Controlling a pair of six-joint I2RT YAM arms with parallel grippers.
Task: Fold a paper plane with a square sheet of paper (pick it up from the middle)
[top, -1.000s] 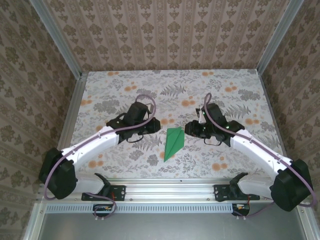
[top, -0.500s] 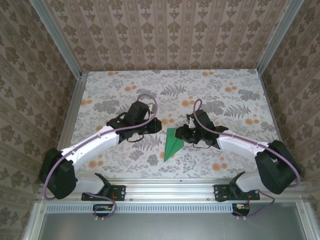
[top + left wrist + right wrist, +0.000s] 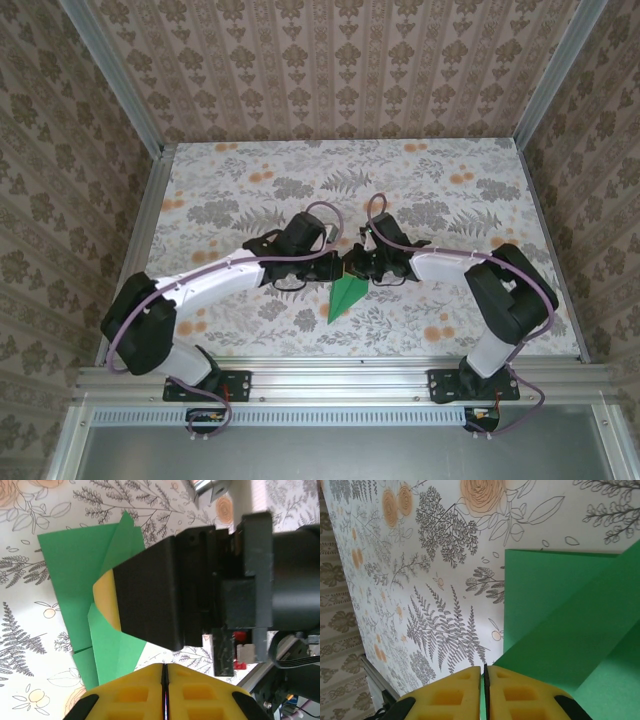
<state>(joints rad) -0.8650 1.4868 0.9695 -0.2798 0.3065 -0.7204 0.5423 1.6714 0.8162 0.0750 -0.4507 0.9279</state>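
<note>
Your paper plane point(image 3: 344, 298) lies on the floral table point(image 3: 450, 190), point toward the bases; both grippers meet at its wide end; left gripper point(image 3: 164, 667) fingers are pressed together, can't tell if they've caught paper; right gripper point(image 3: 484, 669) fingers are close together over the green paper.

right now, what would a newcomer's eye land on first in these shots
The bright-green folded paper on the floral table, a pointed dart near the front middle, is the one block of solid colour. Over its wide end the left gripper and right gripper meet nose to nose, each with yellow pads close together above the paper.
</note>
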